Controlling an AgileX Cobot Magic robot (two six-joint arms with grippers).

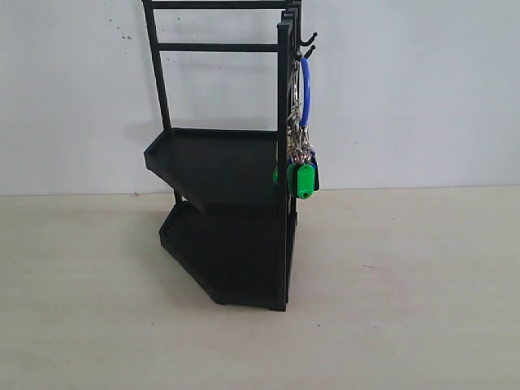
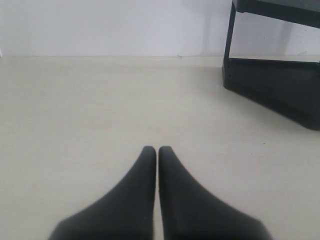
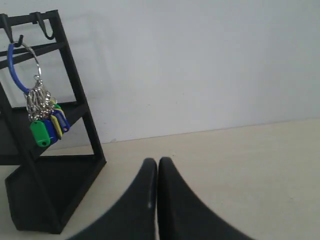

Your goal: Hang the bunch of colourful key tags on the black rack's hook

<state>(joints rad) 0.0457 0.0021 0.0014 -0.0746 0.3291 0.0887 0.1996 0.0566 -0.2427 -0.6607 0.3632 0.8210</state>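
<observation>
Well ahead of the right end effector [image 3: 157, 161] and off to one side, we see the black rack [image 3: 50, 200] standing on the desk [image 3: 240, 165] against a white wall [image 3: 200, 60]. The colourful key tag bunch [image 3: 42, 117] hangs from a hook [image 3: 19, 41] at the rack's top corner. Its ring is looped over the hook, and the tags dangle in a cluster clear of the desk.

From the exterior view, we find the bunch outside both trays. It hangs against the front post, with its green tag [image 1: 304, 180] level with the upper tray [image 1: 158, 162] and just beside that tray's corner. The lower tray [image 1: 175, 244] sits directly beneath the upper one, on the desk. Both trays show us only their dark floors and low walls. The blue-sheathed part of the ring [image 1: 305, 89] runs down from the hook to the tags.

Both end effectors are narrow. The right one's fingers meet tip to tip along a thin seam, and so do those of the left end effector [image 2: 157, 150]. The left one hovers over bare desk, with the rack's lower tray ahead of it, well apart.
</observation>
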